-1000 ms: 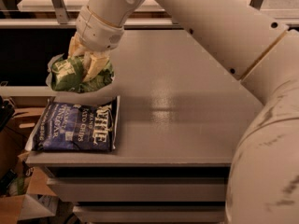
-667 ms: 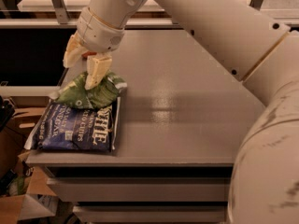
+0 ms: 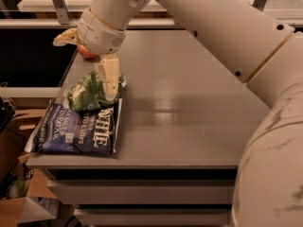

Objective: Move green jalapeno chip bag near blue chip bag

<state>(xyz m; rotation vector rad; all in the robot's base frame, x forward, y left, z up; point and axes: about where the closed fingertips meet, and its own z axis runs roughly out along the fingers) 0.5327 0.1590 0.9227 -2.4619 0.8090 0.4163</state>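
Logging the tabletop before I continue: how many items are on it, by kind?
Chip bags: 2, the green jalapeno chip bag lying against the blue chip bag
Round orange-red object: 1, partly hidden behind the gripper, which is open above the green jalapeno chip bag
Total: 3

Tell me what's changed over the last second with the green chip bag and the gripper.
The gripper opened and released the green jalapeno chip bag onto the table. The bag now lies against the far edge of the blue chip bag, with the gripper open just above it. The blue chip bag stayed put.
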